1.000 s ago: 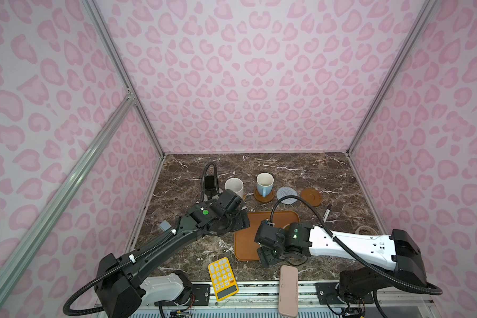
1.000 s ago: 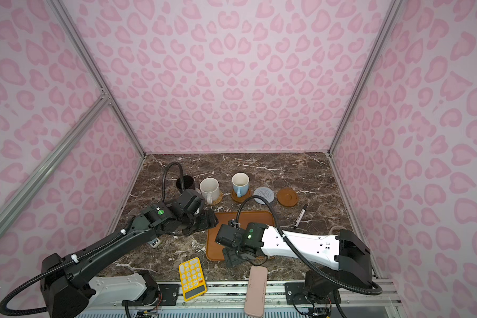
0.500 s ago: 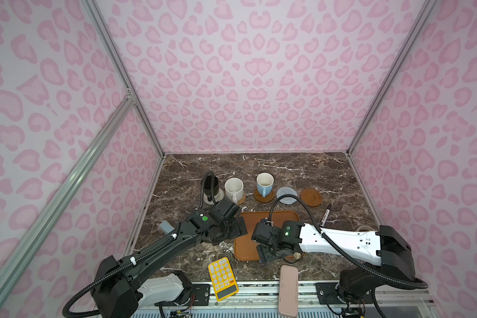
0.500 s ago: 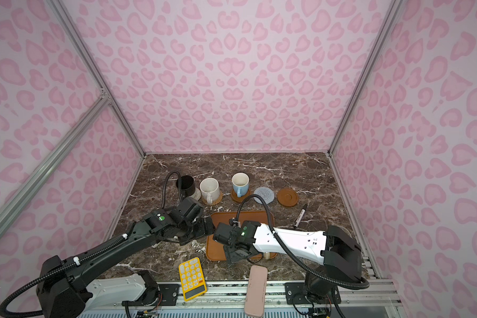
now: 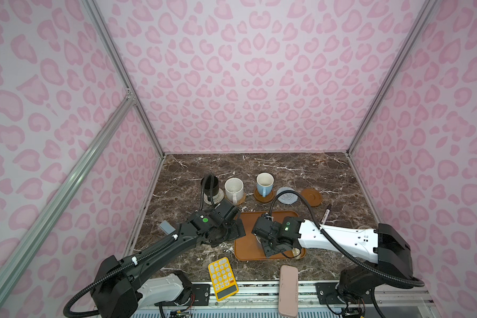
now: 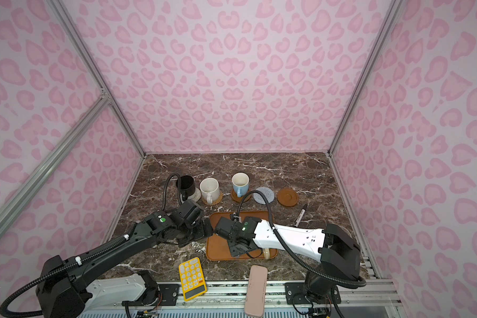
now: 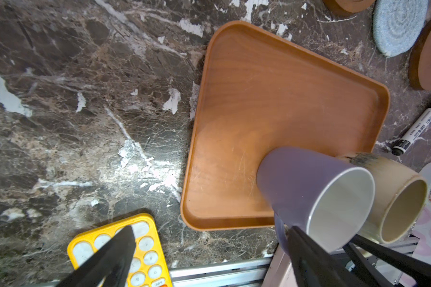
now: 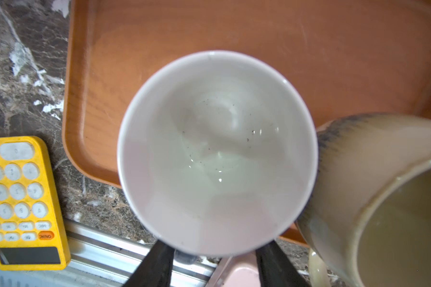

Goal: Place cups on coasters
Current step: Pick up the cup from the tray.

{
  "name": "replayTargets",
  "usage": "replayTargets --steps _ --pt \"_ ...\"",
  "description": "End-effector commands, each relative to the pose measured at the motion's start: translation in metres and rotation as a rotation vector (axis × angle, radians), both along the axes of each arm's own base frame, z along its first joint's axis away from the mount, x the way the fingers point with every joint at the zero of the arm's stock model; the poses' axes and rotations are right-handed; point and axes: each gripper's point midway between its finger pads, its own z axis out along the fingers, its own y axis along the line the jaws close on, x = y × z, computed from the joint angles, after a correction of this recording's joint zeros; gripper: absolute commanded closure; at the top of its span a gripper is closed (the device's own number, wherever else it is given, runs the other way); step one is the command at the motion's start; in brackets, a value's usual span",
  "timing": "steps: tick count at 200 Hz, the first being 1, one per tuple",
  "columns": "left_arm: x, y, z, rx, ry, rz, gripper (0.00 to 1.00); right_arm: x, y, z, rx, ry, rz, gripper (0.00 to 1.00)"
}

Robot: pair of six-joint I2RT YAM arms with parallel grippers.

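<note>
Straddling the near rim of the glossy lavender mug (image 8: 217,149), which stands on the smooth orange-brown tray (image 8: 259,32), the right gripper (image 8: 214,256) may be clamped; I cannot tell. The left gripper (image 7: 210,228) is spread wide. A rounder beige mug (image 8: 358,174) sits just beside. The orange key on the yellow calculator (image 8: 23,198) reads ON/AC.
</note>
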Motion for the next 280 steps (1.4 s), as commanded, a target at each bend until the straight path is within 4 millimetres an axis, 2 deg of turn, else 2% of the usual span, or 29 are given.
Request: replayTargets --steps 1,24,44,94,168,207,240,280 --pt "0.004 -0.005 0.003 -0.027 -0.027 0.011 0.03 0.005 -0.008 -0.002 -0.022 -0.044 -0.002 0.54" --pt "0.006 -0.016 0.005 -0.088 -0.043 0.005 0.03 0.002 0.000 -0.004 0.008 -0.049 0.039 0.54" --pt "0.007 -0.017 0.008 -0.100 -0.058 0.011 0.03 -0.003 0.006 -0.002 0.001 -0.068 0.081 0.55" --pt "0.006 -0.017 0.004 -0.122 -0.067 0.022 0.03 -0.007 0.003 -0.013 -0.030 -0.067 0.101 0.55" --pt "0.004 -0.018 0.005 -0.123 -0.070 0.023 0.03 0.003 0.006 -0.018 -0.059 -0.095 0.113 0.72" --pt "0.004 -0.020 0.006 -0.120 -0.072 0.018 0.03 0.007 0.005 -0.019 -0.055 -0.107 0.108 0.76" --pt "0.004 -0.020 0.007 -0.112 -0.077 0.020 0.03 0.010 0.004 -0.023 -0.054 -0.106 0.107 0.71" --pt "0.003 -0.019 0.006 -0.104 -0.076 0.023 0.03 0.011 0.006 -0.029 -0.035 -0.087 0.115 0.71"
